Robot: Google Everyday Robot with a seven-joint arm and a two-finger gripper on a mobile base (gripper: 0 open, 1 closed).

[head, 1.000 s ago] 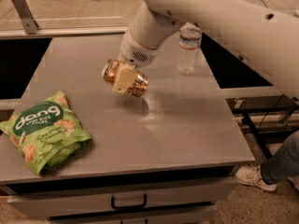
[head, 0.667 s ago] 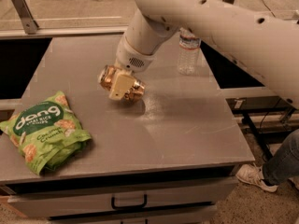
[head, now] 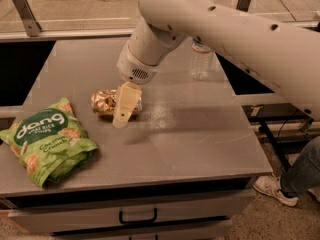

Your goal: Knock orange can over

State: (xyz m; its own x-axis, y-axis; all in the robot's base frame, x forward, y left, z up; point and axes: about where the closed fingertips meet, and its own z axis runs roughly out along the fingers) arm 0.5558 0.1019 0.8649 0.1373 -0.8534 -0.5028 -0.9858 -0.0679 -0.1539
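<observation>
Nearest the viewer, a drawer front (head: 137,216) closes the table (head: 200,139) below its top. A green snack bag (head: 47,140) lies flat on the top, well to the left of the jaws and closer to the front edge. A person's shoe (head: 272,189) stands on the floor, far to the right of the jaws and below table level.

The arm (head: 230,29) enters from the upper right and crosses above the table. It bends down through a thick wrist section to the gripper (head: 122,111), which points steeply down at the table top, left of centre. The cream jaw member in view crosses the front of the orange can (head: 102,102) and reaches almost to the surface. The jaws are fully open and do not clasp the can.

Compared with 0.7 s ago, the gripper has shifted left and toward the front edge. The can, then held tilted above the surface, is now low against the table. Bag and bottle have not moved.

The orange can lies on its side, directly at the jaws. Its body extends to their left, and its right end shows just past the jaw member.

Farther back, a clear water bottle (head: 201,59) stands upright, well beyond and to the right of the jaws, partly covered by the arm.
</observation>
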